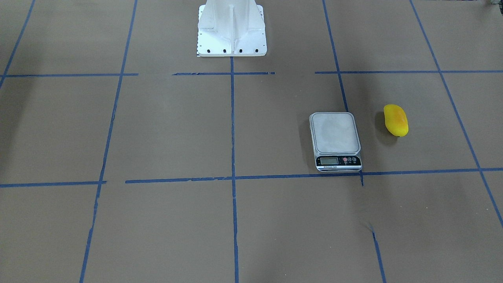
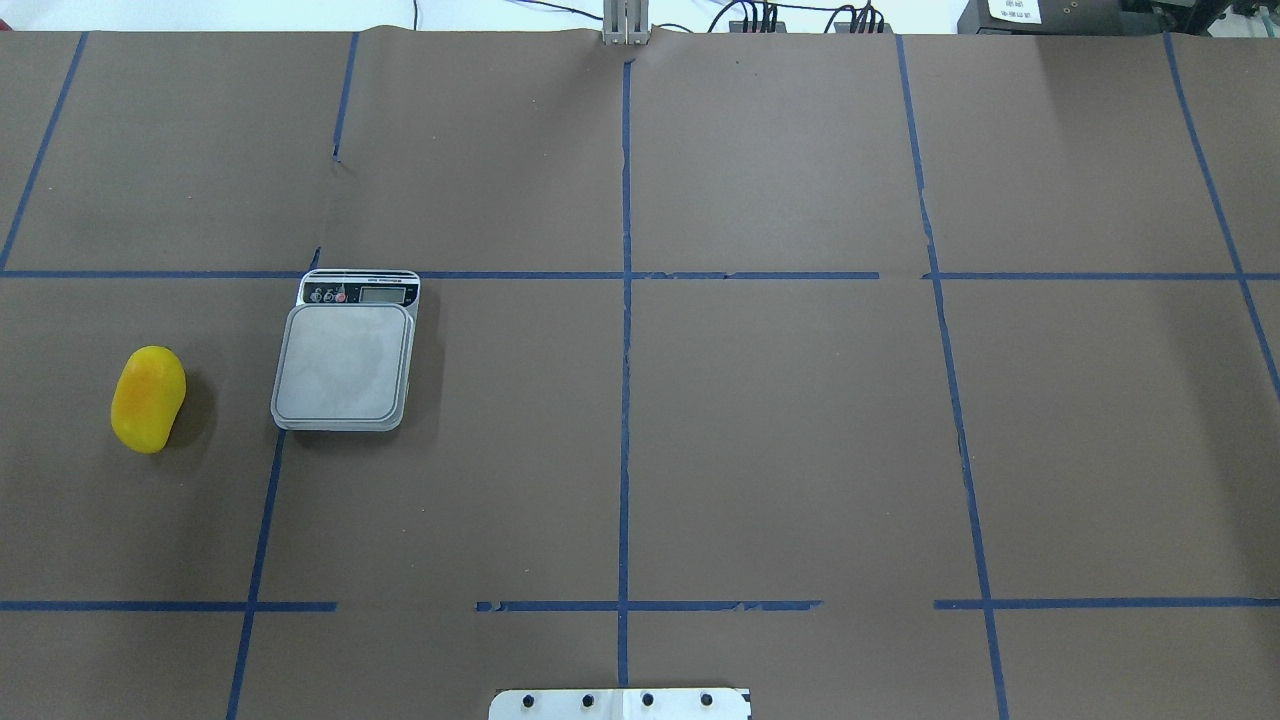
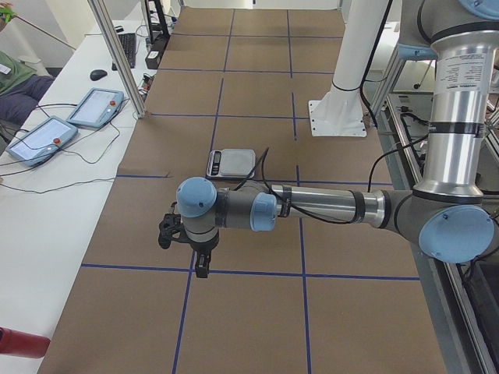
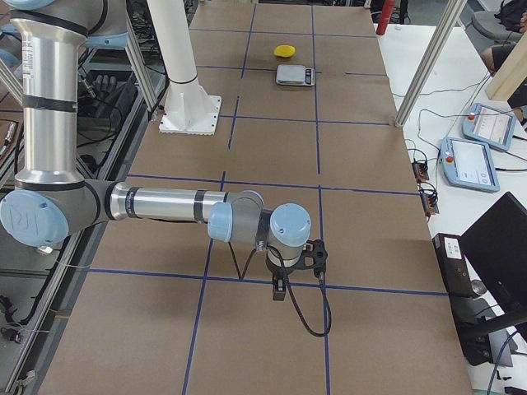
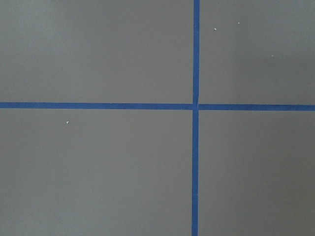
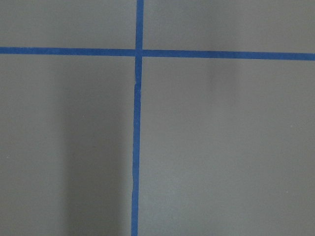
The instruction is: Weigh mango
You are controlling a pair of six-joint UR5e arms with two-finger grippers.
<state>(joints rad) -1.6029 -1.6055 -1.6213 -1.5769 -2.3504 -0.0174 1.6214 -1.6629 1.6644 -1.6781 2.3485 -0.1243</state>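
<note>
Overhead exterior: the small, smooth, bright yellow oval mango with an orange blush [image 2: 148, 399] lies on its side on the brown paper-covered table [image 2: 780, 430]. It is near the flat grey digital scale with a pale square platform [image 2: 345, 362], on the scale's outer side, not touching it. The platform is bare, so weighing is not yet begun.

The left gripper [image 3: 168, 232] and the right gripper [image 4: 314, 255] show only in the side views, each over table well apart from the scale. Their opening cannot be told, but both hold nothing. The wrist views show only paper and blue tape lines [image 5: 196, 147].

Judgement: the fruit is probably light and firm but bruisable, with slick skin, and it is liable to roll. Best hold is across the narrow middle, with gentle pressure.
</note>
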